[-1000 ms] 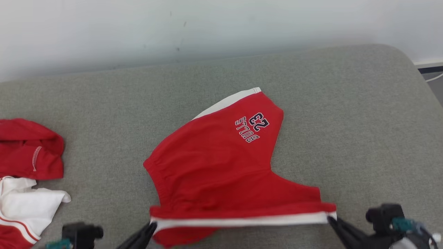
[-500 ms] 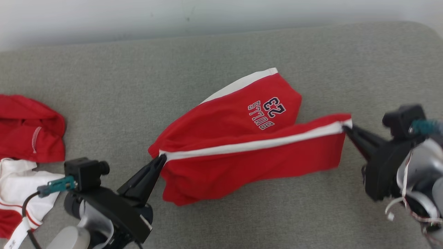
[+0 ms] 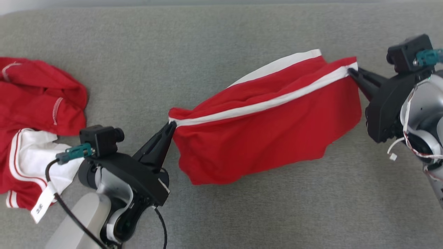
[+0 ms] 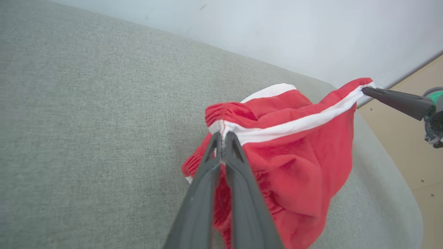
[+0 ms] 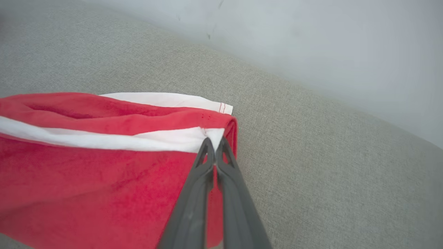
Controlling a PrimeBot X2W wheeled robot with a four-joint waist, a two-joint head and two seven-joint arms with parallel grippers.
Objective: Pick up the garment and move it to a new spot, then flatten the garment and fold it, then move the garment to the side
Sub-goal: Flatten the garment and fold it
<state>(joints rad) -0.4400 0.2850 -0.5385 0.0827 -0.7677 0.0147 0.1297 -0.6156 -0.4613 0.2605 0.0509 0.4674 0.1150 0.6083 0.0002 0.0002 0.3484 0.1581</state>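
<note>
Grey fabric covers the surface, and a pale wall rises behind its far edge. My left hand is clamped on one end of the white band of the red shorts. My right hand is pinched tight on the other end, close to the right edge. The band stretches taut between my two hands, and the red cloth hangs down from it. Whether the lowest fold touches the surface I cannot tell. At the left edge lies a heap of red and white clothes, well apart from the shorts.
</note>
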